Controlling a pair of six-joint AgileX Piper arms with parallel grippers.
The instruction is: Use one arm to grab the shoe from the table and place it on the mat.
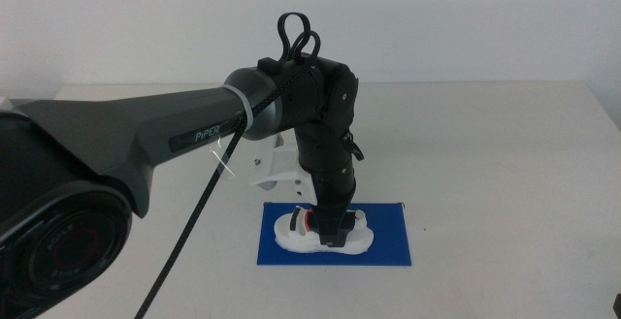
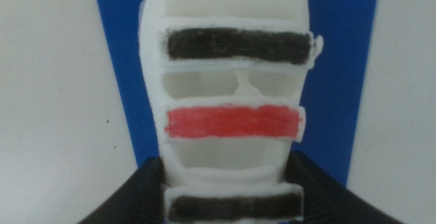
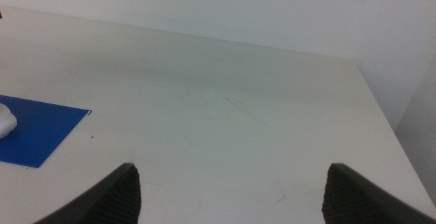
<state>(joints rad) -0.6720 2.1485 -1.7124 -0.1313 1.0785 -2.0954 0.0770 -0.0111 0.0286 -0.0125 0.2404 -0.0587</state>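
White table (image 1: 505, 135) | shoe (image 1: 320, 234) down on mat (image 1: 388, 241) | left gripper (image 1: 330, 230) clamps it, release pending | right gripper (image 3: 231, 190) spread, idle

The left arm (image 1: 146, 135) is a thick, glossy dark grey tube with "PiPER" printed in pale letters along its side. A light ring circles the tube next to that lettering. Beyond the ring come matte black joint housings, topped by a black cable loop (image 1: 297, 34). A white bracket (image 1: 277, 169) sits beneath the lettering, and a thin black cable (image 1: 189, 237) hangs below it.
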